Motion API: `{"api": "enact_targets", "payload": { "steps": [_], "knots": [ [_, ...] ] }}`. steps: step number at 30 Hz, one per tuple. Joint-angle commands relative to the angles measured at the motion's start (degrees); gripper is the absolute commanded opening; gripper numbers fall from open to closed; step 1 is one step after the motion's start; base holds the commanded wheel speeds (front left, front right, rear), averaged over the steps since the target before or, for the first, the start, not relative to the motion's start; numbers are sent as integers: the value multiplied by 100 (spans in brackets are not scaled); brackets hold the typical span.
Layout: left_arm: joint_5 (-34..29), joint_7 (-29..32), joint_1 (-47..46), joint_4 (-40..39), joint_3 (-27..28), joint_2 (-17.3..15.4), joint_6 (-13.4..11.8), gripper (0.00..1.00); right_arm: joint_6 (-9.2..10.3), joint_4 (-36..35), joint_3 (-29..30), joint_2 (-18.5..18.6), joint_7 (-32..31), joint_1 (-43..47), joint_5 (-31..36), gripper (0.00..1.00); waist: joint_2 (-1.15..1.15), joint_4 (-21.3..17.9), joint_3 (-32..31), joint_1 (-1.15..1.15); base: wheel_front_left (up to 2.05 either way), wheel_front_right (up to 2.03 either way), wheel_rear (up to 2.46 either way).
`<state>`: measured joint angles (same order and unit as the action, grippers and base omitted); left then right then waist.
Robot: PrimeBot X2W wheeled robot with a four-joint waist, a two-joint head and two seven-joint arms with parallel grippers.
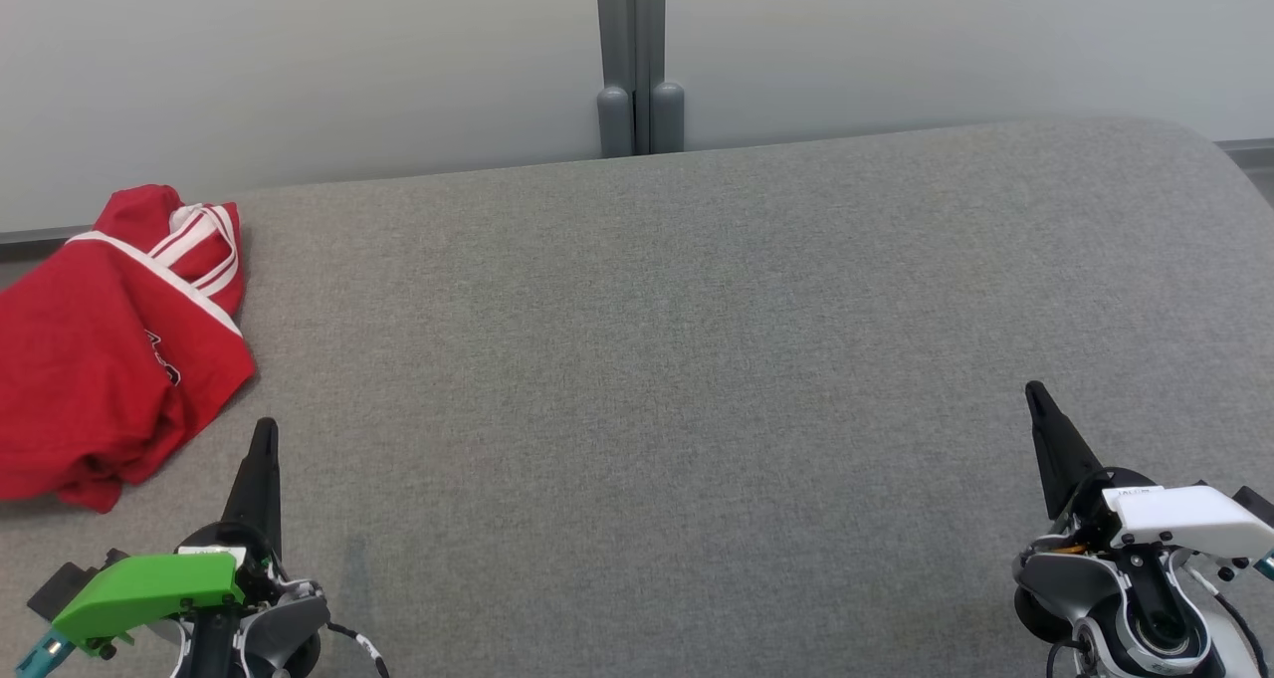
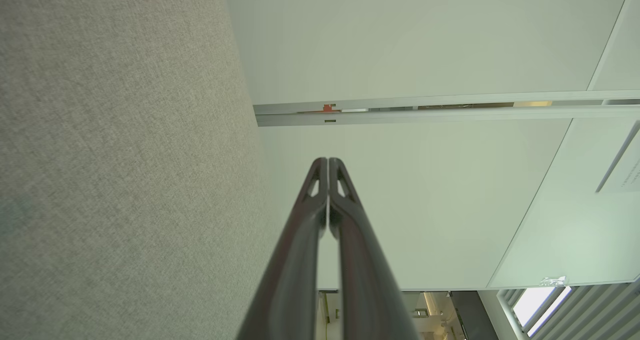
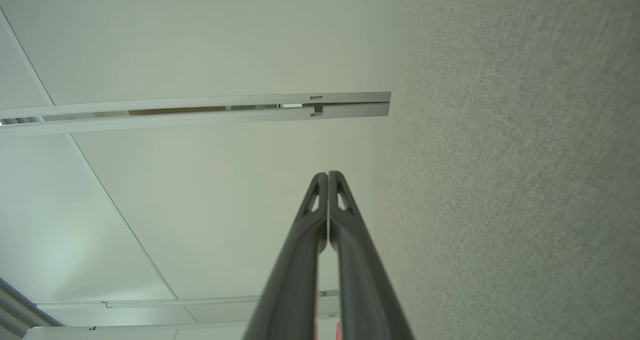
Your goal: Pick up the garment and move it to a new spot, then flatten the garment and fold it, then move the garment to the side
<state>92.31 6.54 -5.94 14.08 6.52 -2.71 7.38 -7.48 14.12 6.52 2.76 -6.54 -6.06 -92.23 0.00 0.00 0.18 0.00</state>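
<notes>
1. The red garment (image 1: 100, 349), with white stripes, lies in a loose heap at the left edge of the grey fabric surface (image 1: 677, 359).
2. The left gripper (image 1: 265, 431) is at the lower left of the head view. Its two dark fingers are pressed together and hold nothing.
3. The garment is just beside this gripper, to its left and a little ahead. They do not touch.
4. The right gripper (image 1: 1035, 395) is at the lower right. Its fingers are also pressed together, with nothing between them.
5. The right gripper is well apart from the garment, across the surface.
6. Behind the surface stands a pale wall (image 1: 299, 61) with a grey post (image 1: 638, 61).
</notes>
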Motion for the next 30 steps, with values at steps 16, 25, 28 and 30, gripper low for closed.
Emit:
{"api": "enact_targets", "payload": {
  "steps": [16,25,28,30],
  "knots": [
    [21,15,-59,-10,11,-33,29,0,-2,-28,8,22,-14,-29,-39,0,0,0,0,0,0,0,0],
    [21,15,-59,-10,11,-33,29,0,-2,-28,8,23,-14,-29,-39,0,0,0,0,0,0,0,0],
    [21,15,-60,-10,11,-33,29,0,-2,-28,8,23,-14,-30,-39,0,0,0,0,0,0,0,0],
    [21,15,-60,-10,11,-33,29,0,-2,-28,8,23,-14,-30,-39,0,0,0,0,0,0,0,0]
  ]
}}
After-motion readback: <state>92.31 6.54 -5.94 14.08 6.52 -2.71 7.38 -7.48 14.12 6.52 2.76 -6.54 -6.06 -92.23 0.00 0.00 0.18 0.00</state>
